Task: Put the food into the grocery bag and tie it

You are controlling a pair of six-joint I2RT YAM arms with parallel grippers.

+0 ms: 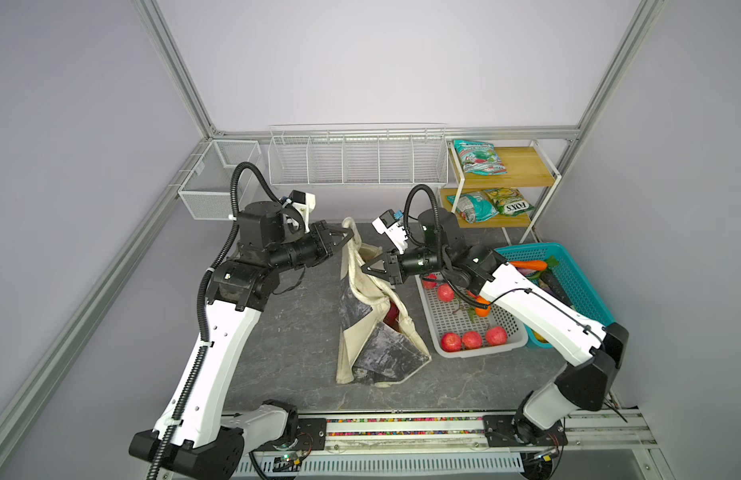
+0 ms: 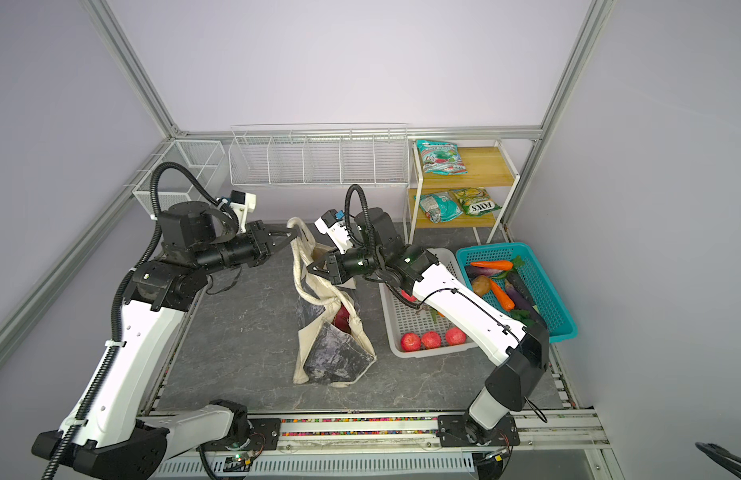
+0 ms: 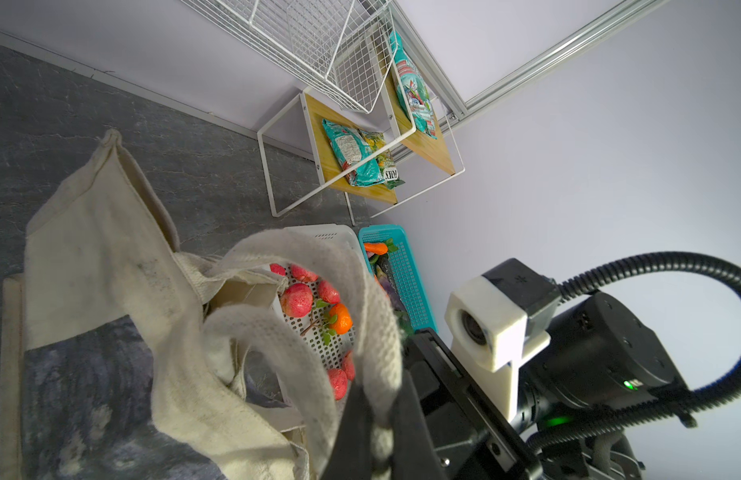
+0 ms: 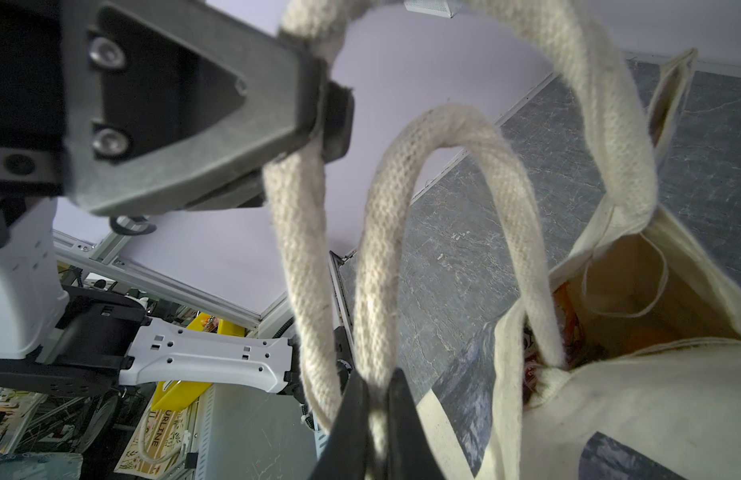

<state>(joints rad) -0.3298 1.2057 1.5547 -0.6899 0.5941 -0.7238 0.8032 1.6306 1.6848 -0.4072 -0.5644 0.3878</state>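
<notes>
The grocery bag (image 1: pixel 375 353) (image 2: pixel 335 353), a cream tote with a dark marbled panel, stands mid-table with its mouth partly open. My left gripper (image 1: pixel 348 234) (image 2: pixel 294 235) (image 3: pixel 379 399) is shut on one cream loop handle (image 3: pixel 373 316), holding it up behind the bag. My right gripper (image 1: pixel 365 268) (image 2: pixel 311 268) (image 4: pixel 377 388) is shut on the other handle (image 4: pixel 464 137), lower and closer to the bag's mouth. Food shows inside the bag: a pink-red fruit (image 1: pixel 392 312) (image 2: pixel 341 318) in both top views, and orange shapes (image 4: pixel 647 338) in the right wrist view.
Right of the bag sits a white perforated basket (image 1: pixel 483 350) with red fruits and a small orange, and beyond it a teal basket (image 1: pixel 584 291) of vegetables. A wooden shelf (image 1: pixel 526 176) with snack packets stands back right. Wire baskets (image 1: pixel 356 160) line the back wall.
</notes>
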